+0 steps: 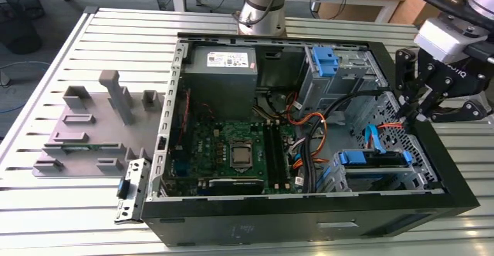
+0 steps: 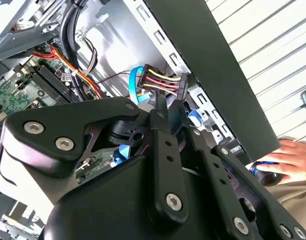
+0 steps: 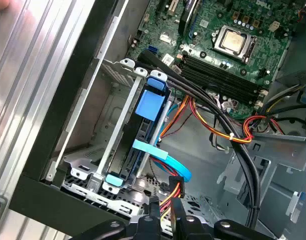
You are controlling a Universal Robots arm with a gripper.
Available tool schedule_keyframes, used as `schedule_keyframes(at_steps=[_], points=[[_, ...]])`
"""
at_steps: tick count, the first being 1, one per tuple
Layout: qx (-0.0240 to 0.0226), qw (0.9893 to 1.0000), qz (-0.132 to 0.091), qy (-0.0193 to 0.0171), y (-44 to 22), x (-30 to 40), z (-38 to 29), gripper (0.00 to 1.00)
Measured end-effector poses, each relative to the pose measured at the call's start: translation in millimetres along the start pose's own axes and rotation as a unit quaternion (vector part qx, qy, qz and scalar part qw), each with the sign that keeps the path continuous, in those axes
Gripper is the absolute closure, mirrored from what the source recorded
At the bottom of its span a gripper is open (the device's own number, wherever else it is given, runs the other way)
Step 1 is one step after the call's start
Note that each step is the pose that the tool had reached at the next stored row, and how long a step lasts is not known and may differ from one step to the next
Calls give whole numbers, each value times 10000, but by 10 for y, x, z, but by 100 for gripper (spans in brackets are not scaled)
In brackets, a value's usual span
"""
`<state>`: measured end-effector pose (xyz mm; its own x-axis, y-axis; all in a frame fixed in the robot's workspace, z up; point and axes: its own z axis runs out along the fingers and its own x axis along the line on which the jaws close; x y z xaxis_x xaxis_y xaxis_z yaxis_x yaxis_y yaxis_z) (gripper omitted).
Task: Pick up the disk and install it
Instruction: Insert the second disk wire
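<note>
Open computer case on a slatted metal table, motherboard across the middle of the exterior view.

Gripper hangs at the right edge of the exterior view, over the case's side wall. In both wrist views its two fingers stand close together with a narrow gap, nothing between them: nearly closed, empty, tips just beside a power plug with red, yellow and black wires.

The disk sits in the drive cage at lower right of the exterior view, blue frame showing; in the first wrist view its blue frame stands edge-on between the cage rails, centre-left. Whether it is fully seated cannot be told.

Risks, as judged:
- Fingertips so near the plug and the light-blue data cable could snag or drag them, pulling a connector loose.
- Black cable bundle runs right past the cage; it may get trapped or block the way.
- A person's hand rests at right of the second wrist view, near the arm's reach; contact is possible.
</note>
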<state>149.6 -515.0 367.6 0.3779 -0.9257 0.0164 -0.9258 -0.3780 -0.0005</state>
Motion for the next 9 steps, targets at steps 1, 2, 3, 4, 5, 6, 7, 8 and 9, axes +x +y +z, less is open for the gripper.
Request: schedule_keyframes(at_steps=[1,2,3,4,5,6,7,8,9], points=[[2,9999,-105,0,-30,-72,-73,76],[2,9999,-109,0,-31,-74,-75,76],[2,9999,-111,0,-31,-76,-77,76],[2,9999,-114,0,-32,-78,-79,76],[2,9999,-116,0,-33,-79,-80,76],[2,9999,-119,0,-34,-81,-82,76],[2,9999,-122,0,-35,-83,-85,76],[2,9999,-125,0,-35,-85,-86,76],[2,9999,-127,-1,-36,-87,-88,76]])
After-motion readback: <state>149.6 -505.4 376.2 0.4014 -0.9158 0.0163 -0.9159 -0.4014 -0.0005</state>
